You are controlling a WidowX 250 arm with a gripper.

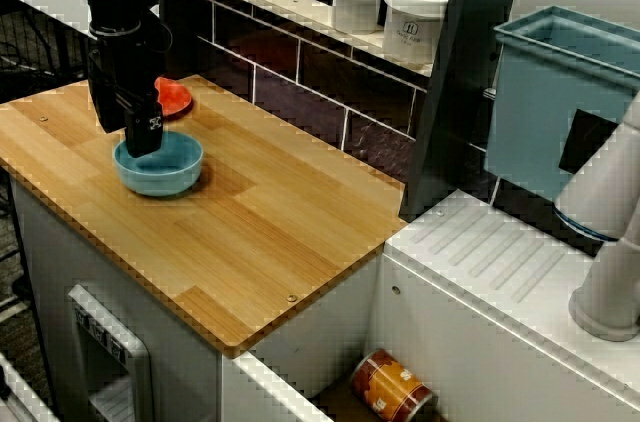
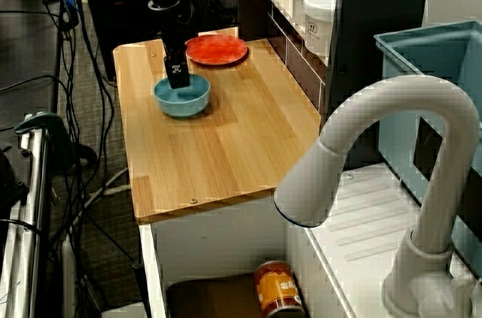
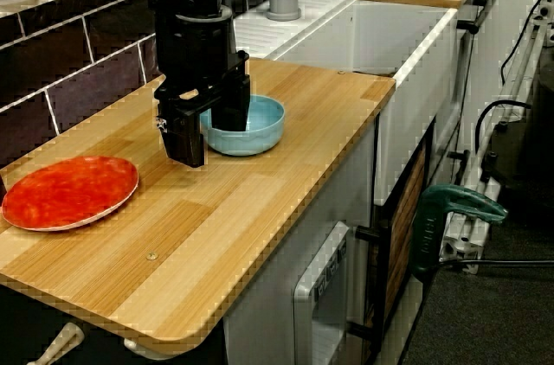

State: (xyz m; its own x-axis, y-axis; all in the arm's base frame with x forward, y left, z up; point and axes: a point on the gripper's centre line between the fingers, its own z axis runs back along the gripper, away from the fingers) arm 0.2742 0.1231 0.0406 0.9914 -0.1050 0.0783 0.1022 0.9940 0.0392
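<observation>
1. Gripper: black, pointing straight down over the left rim of the blue bowl.
2. Jaws: partly spread, straddling the bowl's rim. One finger reaches inside the bowl and the other stands outside it, close above the table.
3. Grip: seen from the plate's end, the rim lies between the fingers. Whether they pinch it or merely flank it cannot be told.
4. Blue bowl: upright on the wooden table, near its middle, and apparently empty.
5. Red plate: flat on the table, near the bowl but apart from it, toward the tiled wall.
6. Orange can: lying on its side in the sink below the table's edge.
</observation>
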